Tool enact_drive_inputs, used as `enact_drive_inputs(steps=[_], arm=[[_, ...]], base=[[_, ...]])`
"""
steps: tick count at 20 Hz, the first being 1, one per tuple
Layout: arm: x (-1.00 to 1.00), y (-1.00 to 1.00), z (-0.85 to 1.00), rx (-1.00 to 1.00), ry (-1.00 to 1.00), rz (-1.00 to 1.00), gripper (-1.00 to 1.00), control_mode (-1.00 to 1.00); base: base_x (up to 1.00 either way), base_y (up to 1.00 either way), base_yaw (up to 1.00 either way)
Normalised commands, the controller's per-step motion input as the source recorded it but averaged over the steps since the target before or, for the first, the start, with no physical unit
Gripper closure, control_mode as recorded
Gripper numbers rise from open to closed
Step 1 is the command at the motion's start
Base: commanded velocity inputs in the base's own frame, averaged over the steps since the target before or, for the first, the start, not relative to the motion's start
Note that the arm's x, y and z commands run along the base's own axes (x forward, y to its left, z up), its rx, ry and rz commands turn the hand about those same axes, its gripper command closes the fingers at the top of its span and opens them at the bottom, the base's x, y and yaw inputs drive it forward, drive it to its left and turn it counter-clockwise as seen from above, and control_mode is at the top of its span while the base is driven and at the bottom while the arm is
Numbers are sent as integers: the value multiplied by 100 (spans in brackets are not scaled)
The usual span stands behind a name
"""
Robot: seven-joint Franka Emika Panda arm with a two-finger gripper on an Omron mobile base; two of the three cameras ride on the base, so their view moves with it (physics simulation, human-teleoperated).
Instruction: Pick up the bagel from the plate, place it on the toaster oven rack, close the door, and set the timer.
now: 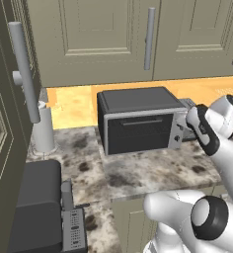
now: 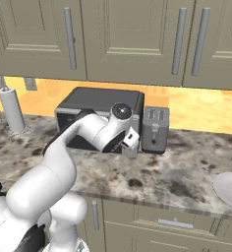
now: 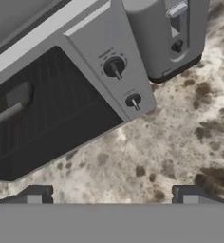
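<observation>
with the door (image 1: 139,132) shut on the toaster oven (image 1: 138,118) at the counter's (image 3: 180,142) back edge, my tool (image 3: 112,198) hangs open near the knob panel, so i'd line up squarely on the timer knob (image 3: 114,68) before pinching and turning.

Toaster oven (image 1: 138,120) at centre on the speckled stone counter (image 1: 153,173), its door (image 1: 139,131) closed; paper-towel roll (image 1: 43,129) at 9 o'clock, dark rounded appliance (image 1: 37,207) at 7 o'clock, white arm (image 1: 222,143) at 3 o'clock.
</observation>
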Motion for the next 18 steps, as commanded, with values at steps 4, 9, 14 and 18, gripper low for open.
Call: enact_drive_inputs(steps=[4, 9, 14, 18], arm=[[16, -3, -38, -12, 0, 4, -100, -100], [5, -15, -11, -1, 0, 9, -100, -100], [0, -41, 0, 0, 0, 17, -100, -100], [3, -29, 0, -1, 0, 18, -100, -100]], base=[[0, 0, 0], [0, 0, 0], [0, 0, 0], [0, 0, 0]])
